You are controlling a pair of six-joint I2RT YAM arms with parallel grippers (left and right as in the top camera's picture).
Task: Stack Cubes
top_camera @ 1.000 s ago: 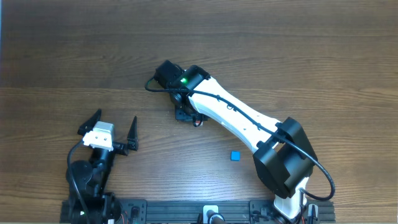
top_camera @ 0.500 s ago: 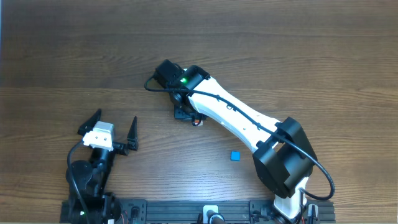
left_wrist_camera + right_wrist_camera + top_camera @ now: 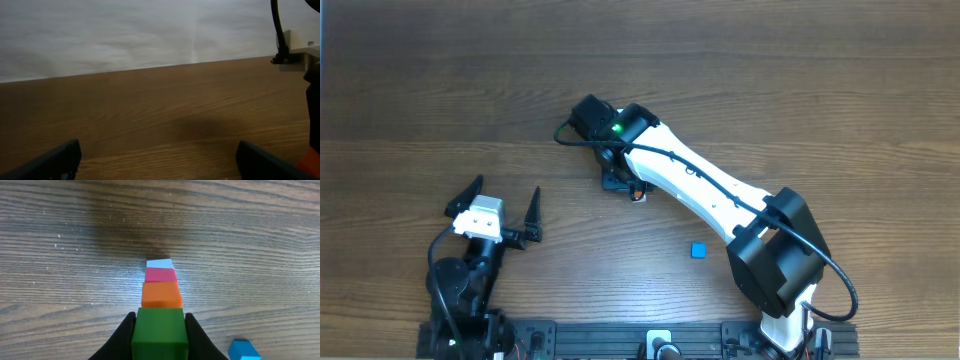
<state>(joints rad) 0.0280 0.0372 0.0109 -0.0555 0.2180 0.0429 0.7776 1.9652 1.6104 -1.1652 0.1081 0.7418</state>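
right hand gripping green cube, atop orange cube, wooden table

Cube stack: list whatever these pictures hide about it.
- Top view: the right arm's wrist covers the stack; just a red sliver shows.
- Right wrist view: the green cube in the right pincer hides its contact with the orange cube; resting or hovering, cannot tell.
- Right wrist view: the bottom edge cuts off the blue cube.

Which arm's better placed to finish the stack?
Right: right gripper is shut on the green cube over the orange cube; the loose blue cube lies nearer its base. Left gripper sits open, far aside.
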